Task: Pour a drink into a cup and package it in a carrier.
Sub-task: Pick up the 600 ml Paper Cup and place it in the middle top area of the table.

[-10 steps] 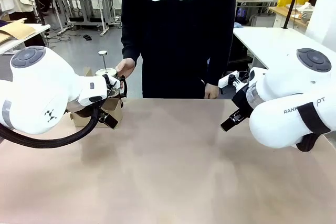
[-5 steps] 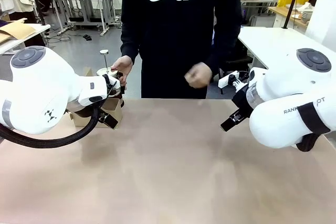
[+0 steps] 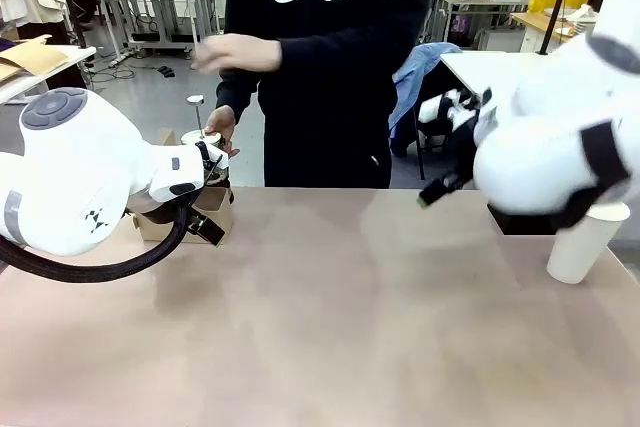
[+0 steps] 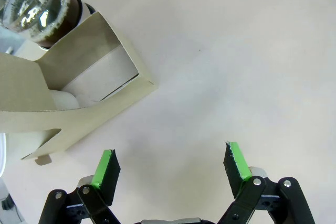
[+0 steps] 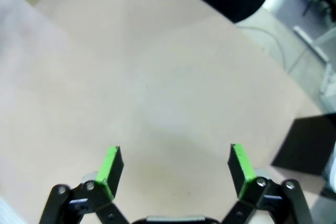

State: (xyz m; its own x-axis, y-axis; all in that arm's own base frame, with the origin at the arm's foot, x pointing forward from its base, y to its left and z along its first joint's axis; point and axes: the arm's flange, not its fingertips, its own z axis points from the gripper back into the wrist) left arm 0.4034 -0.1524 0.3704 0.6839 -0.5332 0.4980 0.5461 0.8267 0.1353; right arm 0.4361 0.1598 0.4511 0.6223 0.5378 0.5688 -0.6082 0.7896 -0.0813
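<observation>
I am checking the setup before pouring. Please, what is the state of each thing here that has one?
Left hand: open, empty.
Right hand: open, empty.
Cup: upright on the table, contents hidden.
Pot: lid on, dark drink inside.
Carrier: standing beside the pot, slot contents unclear.

Bright, even overhead room light washes my table point(image 3: 320, 347) in the front view, leaving only soft, faint shadows beneath the left arm point(image 3: 70, 177), while the right arm point(image 3: 540, 157) and the person's raised hand point(image 3: 235, 52) smear with motion blur. From the left wrist I get a crisp picture, bent by the wide lens toward its edges, with glints on the glass pot point(image 4: 37, 1); the right wrist picture is soft throughout, its green pads point(image 5: 112, 163) fuzzy-edged.
</observation>
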